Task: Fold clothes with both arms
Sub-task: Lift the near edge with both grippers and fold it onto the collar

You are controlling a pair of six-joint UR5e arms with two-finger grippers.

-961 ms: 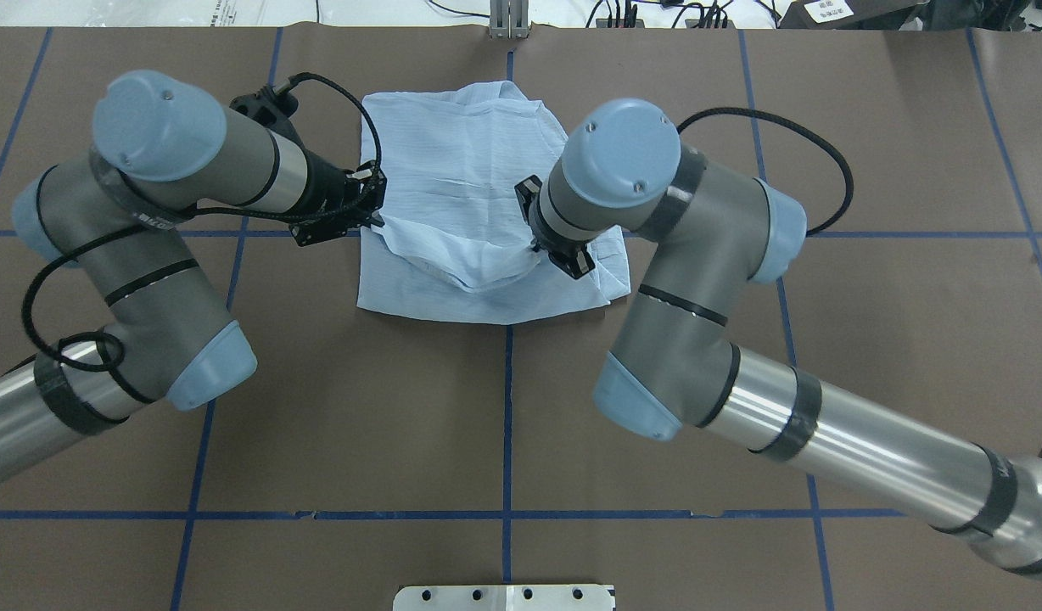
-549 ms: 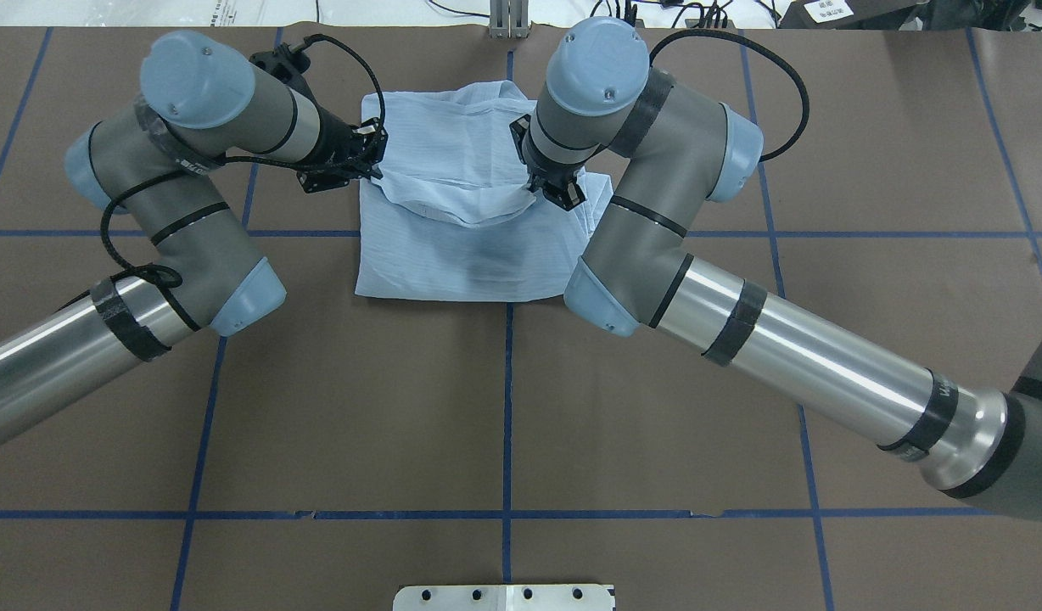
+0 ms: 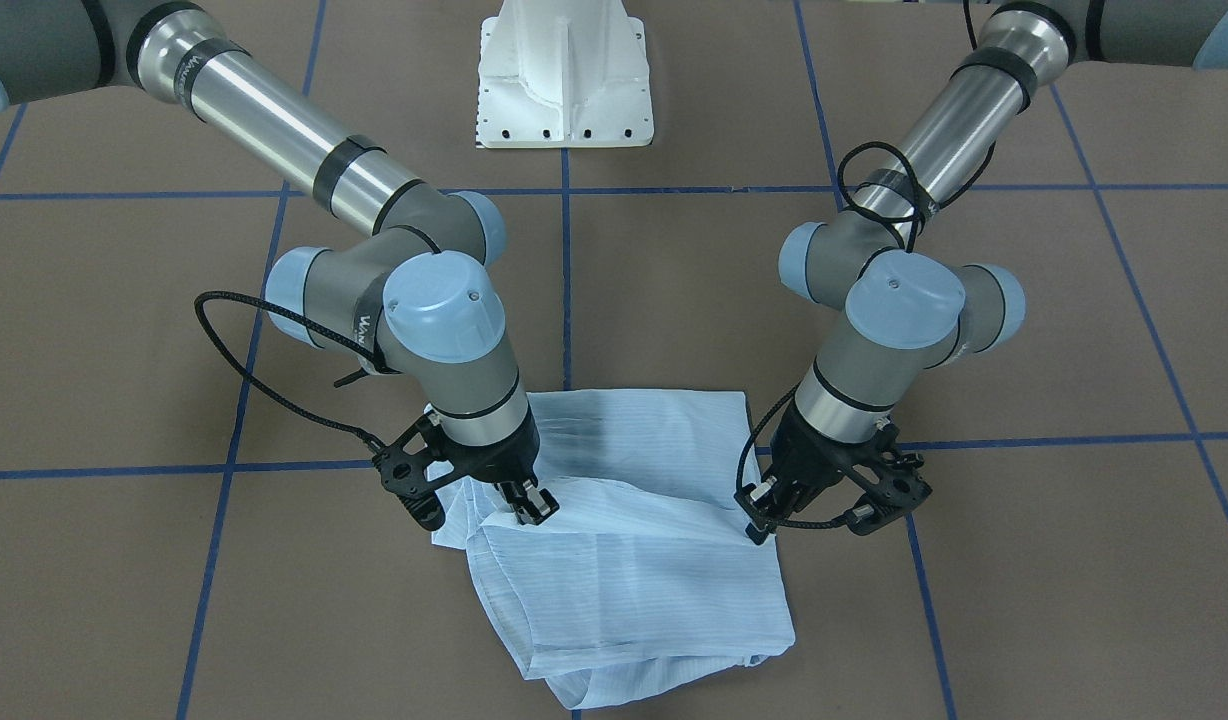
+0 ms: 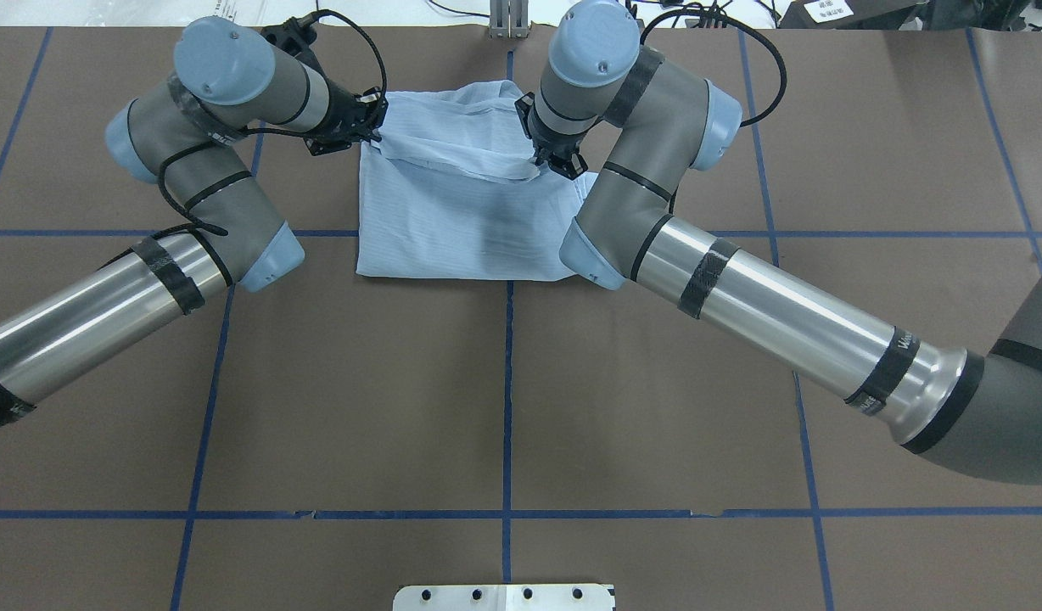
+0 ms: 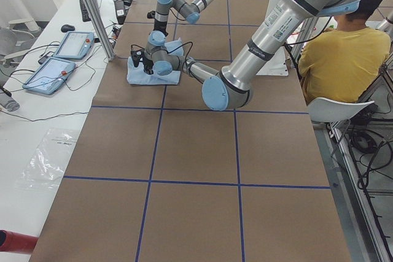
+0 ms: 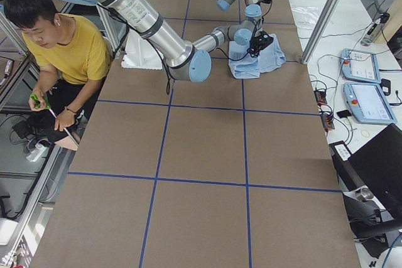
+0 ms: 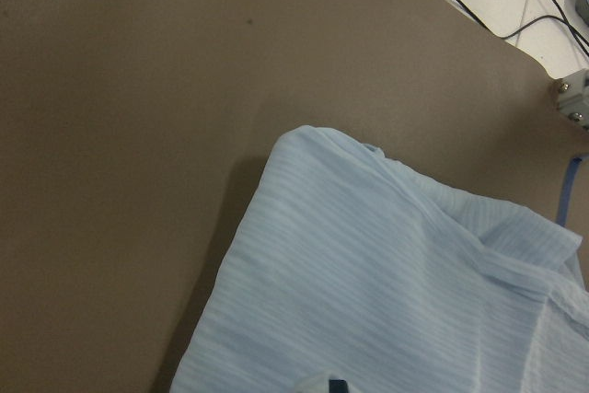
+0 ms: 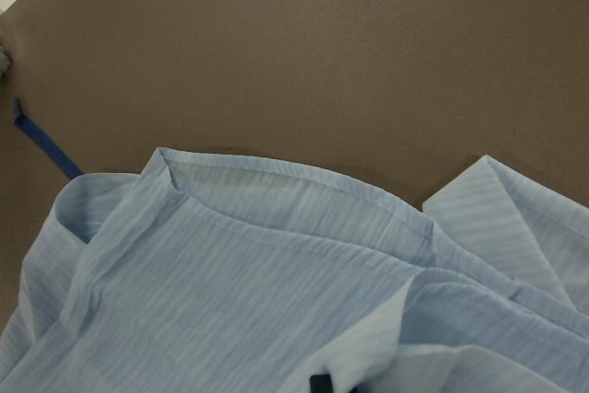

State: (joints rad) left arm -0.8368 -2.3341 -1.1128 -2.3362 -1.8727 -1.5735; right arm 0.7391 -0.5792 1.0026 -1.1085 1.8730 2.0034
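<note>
Likely mid-fold: left gripper [image 4: 375,134] and right gripper [image 4: 550,164] pinch shirt [image 4: 436,229] edge stretched between them; next lower it ahead, release.

Before me the brown paper-covered tabletop [image 4: 360,407], marked into squares by blue tape lines [image 4: 507,407], carries the light blue striped shirt [image 4: 436,225] at its far middle, its near half lying flat across a tape crossing, and my white pedestal base [image 3: 564,80] at the near edge.
</note>
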